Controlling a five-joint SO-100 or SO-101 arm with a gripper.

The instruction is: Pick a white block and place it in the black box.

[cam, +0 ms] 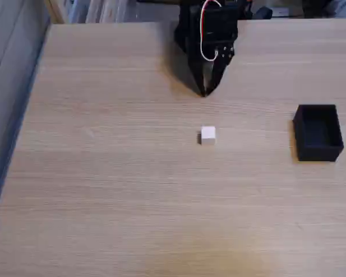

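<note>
The white block [207,135] is a small matte cube lying alone near the middle of the wooden table in the fixed view. The black box [318,132] stands open-topped at the right side of the table, and its inside looks dark and bare. My gripper [206,92] hangs from the black arm at the back, pointing down toward the table, its two dark fingers meeting at the tips with nothing between them. It sits a short way behind the block, apart from it, and well to the left of the box.
The light wooden table [104,190] stretches wide to the left and front. Its left edge [23,115] runs diagonally beside a grey floor. Shelving and clutter [92,8] line the far edge behind the arm.
</note>
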